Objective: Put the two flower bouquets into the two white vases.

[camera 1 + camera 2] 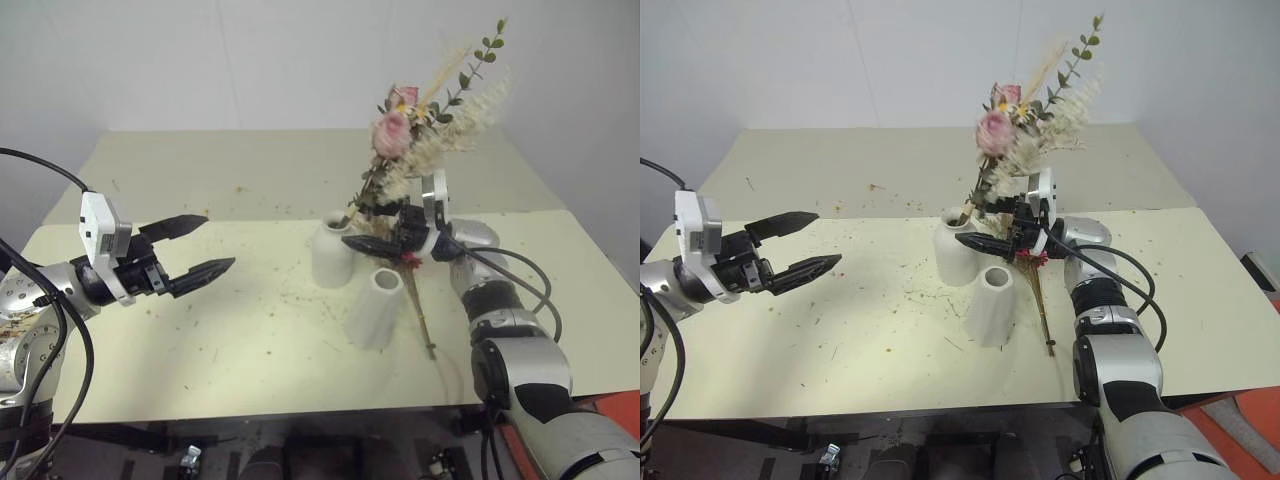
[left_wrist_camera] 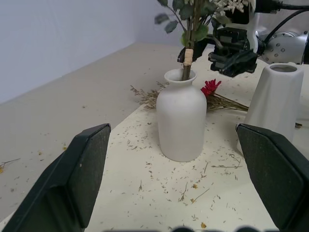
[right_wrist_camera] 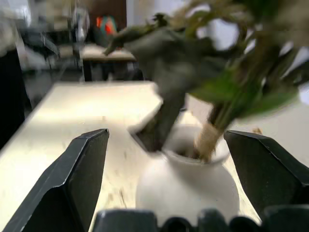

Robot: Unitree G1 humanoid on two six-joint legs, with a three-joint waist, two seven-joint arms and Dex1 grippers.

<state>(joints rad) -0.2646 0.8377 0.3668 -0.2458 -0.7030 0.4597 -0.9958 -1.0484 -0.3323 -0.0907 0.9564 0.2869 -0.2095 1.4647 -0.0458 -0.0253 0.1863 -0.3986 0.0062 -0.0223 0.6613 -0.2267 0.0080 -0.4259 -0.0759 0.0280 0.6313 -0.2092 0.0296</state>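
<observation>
While the rose bouquet (image 1: pixel 400 135) stands in the vase (image 1: pixel 331 250), right gripper (image 1: pixel 385 232) gapes beside it.

table (image 1: pixel 200 340): cream, crumb-strewn | bottle vase (image 1: pixel 332 252) | cylinder vase (image 1: pixel 376 308) | dried bouquet (image 1: pixel 417 300) lying flat

1. My arms are silver-grey metal segments with black joints.
2. Black cables loop along both forearms.
3. White camera blocks sit on my wrists.
4. My fingers (image 1: pixel 190 226) are black, tapered.
</observation>
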